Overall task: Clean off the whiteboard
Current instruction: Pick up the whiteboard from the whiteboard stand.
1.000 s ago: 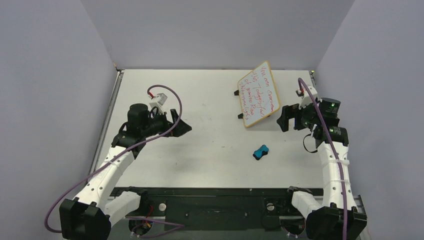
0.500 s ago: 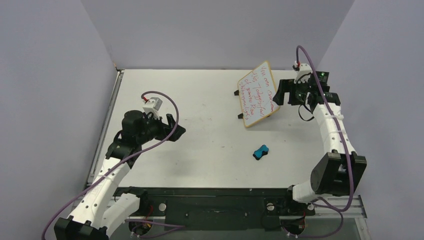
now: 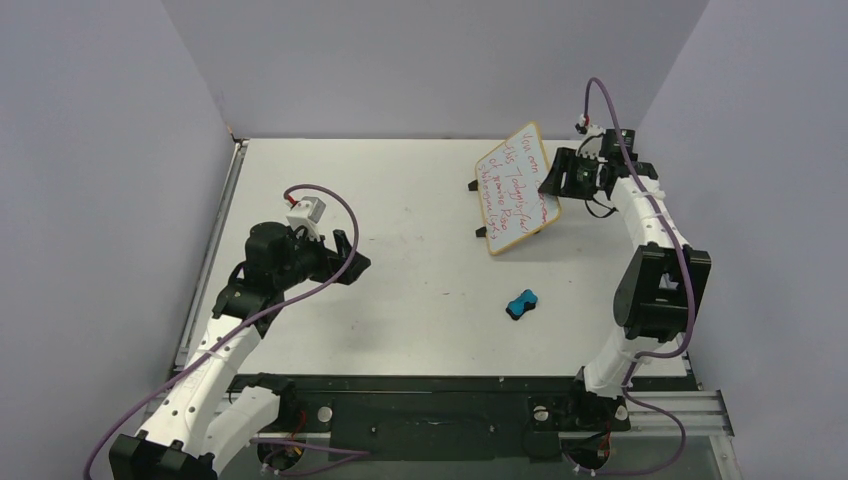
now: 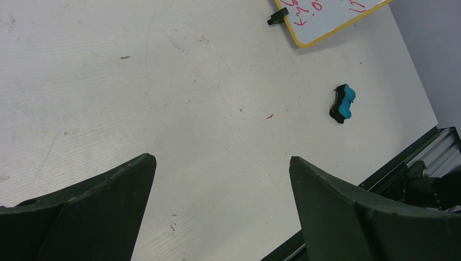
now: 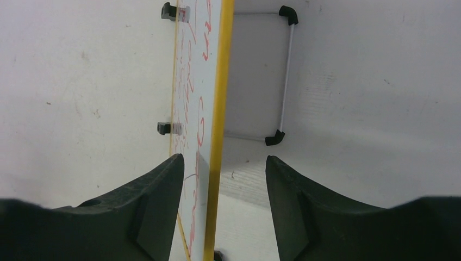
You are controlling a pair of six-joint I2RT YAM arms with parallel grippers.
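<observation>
Closest to my bases, the eraser block (image 3: 521, 302) lies loose on the table (image 3: 400, 190), and neither of my grippers is on it. Any wipe I tried now would be bare fingers smearing red ink. My left gripper (image 4: 220, 163) hovers over bare table with its jaws spread wide, empty and touching nothing. The eraser is well apart from it, off toward the right.

Farther back, the whiteboard (image 3: 515, 190) stands at the far right of the table on its black feet and a thin wire prop, its face covered in red handwriting. I judge the risk to be here. The board is light and free-standing, so if I close off-centre or nudge it sideways, it could tip on the prop or skid across the table. A finger landing on the written face would also smudge the lines rather than clear them.

My right gripper (image 5: 223, 163) is open moderately, with the board's yellow-edged rim between the fingers. One finger is on the written side and one behind, and I see a gap on both sides. It holds nothing.
</observation>
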